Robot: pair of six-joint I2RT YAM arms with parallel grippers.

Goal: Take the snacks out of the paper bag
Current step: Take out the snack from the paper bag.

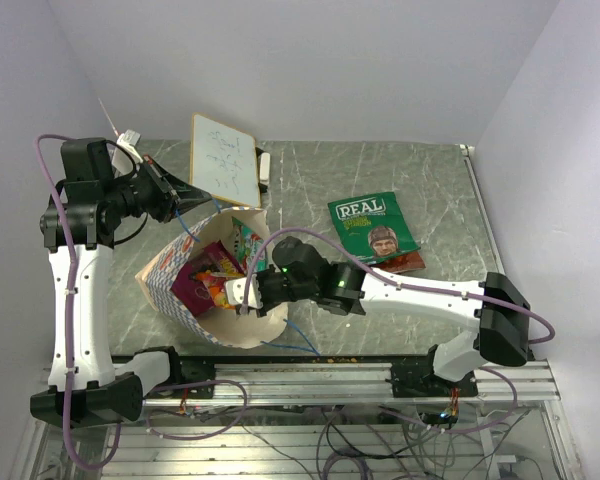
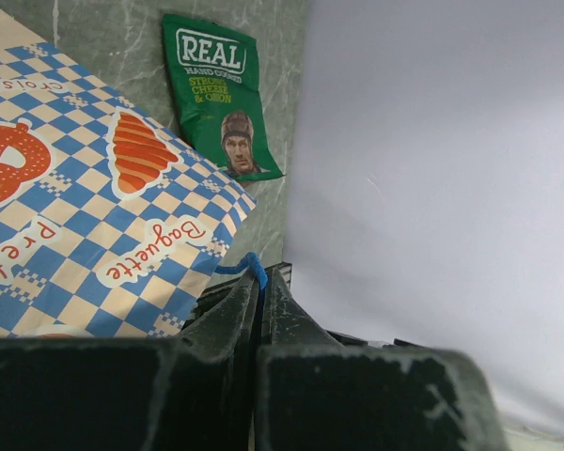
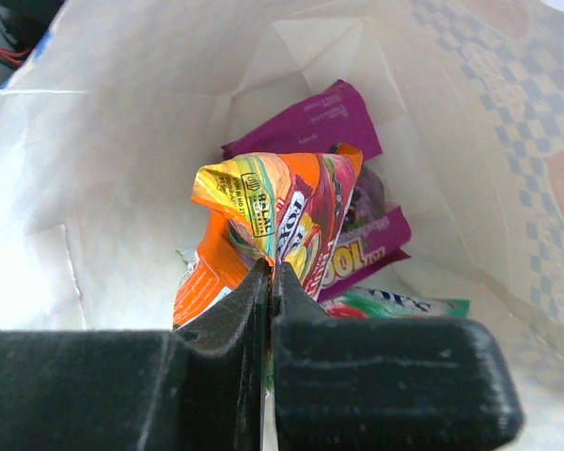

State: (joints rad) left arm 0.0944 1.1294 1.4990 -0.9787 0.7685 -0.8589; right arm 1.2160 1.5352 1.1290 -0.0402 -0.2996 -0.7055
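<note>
I count two packets on the counter (image 1: 310, 190): the green packet (image 1: 372, 226) and the brown packet (image 1: 410, 263), mostly hidden beneath it. Three more show inside the paper bag (image 1: 165, 272). My right fingers (image 3: 244, 310) pinch the orange packet (image 3: 263, 211); my left fingers (image 2: 230, 324) pinch the blue cord (image 2: 254, 268).

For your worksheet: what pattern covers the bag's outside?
Blue-and-white checks with red-orange emblems; the bag shows best in left wrist view.

The green packet (image 2: 221, 99) reads "REAL" and "HAND COOKED" — the paper bag (image 2: 94, 216) carries "Baguette" in red script.
</note>
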